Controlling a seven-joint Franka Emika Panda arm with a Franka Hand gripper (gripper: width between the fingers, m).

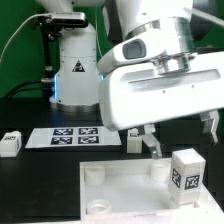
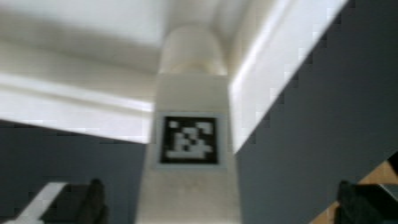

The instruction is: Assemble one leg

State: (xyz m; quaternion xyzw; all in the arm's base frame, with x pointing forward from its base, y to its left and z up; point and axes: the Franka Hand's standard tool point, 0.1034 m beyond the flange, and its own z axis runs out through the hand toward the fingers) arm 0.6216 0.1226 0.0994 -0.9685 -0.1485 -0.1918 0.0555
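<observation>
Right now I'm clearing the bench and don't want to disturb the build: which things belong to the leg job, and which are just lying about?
In the job: the leg, upright; the white panel under it; the open end effector above.

Lying about: the marker board; a small block beside it; a second block at the exterior view's left.

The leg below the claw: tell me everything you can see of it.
The leg is a small white cuboid, plastic by its look, with black-and-white square tags on at least two faces. It stands upright on the large white panel, near its corner at the exterior view's right. The open claw hangs over it, apparently not touching.
</observation>
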